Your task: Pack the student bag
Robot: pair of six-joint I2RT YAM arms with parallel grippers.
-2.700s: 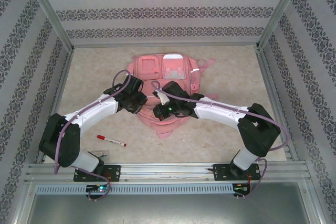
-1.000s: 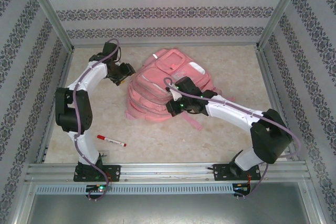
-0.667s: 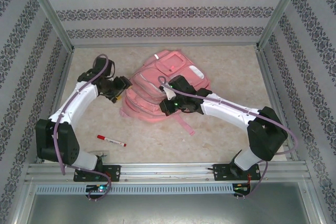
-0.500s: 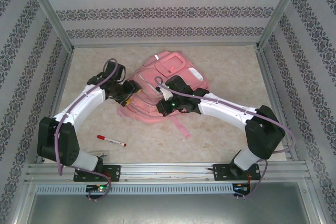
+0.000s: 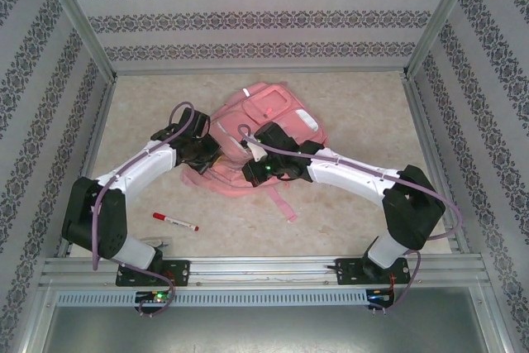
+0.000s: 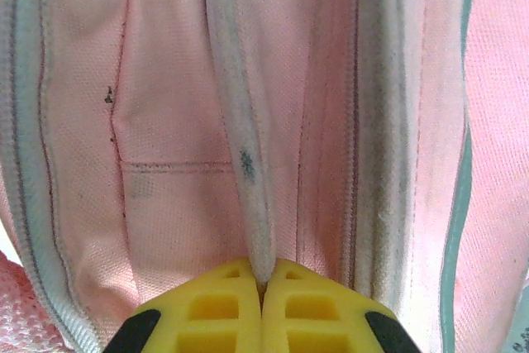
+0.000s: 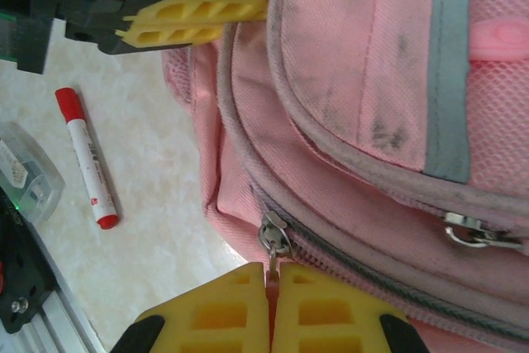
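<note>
zip pull (image 7: 272, 245) sits clamped in my right gripper (image 7: 271, 277); my left gripper (image 6: 263, 270), just left, pinches a seam (image 6: 246, 155) of the bag (image 5: 277, 109); the track (image 7: 364, 269) leads far-right along it.

left gripper (image 6: 263, 280) swung in, now clamped on student bag (image 5: 277, 113) edge

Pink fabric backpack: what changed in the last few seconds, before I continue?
The left gripper swung out left, came back and closed on a pale seam ridge of the pink fabric backpack, which turned its lower end leftward. The right gripper stayed shut on a zip pull; the red marker pen has not moved.
</note>
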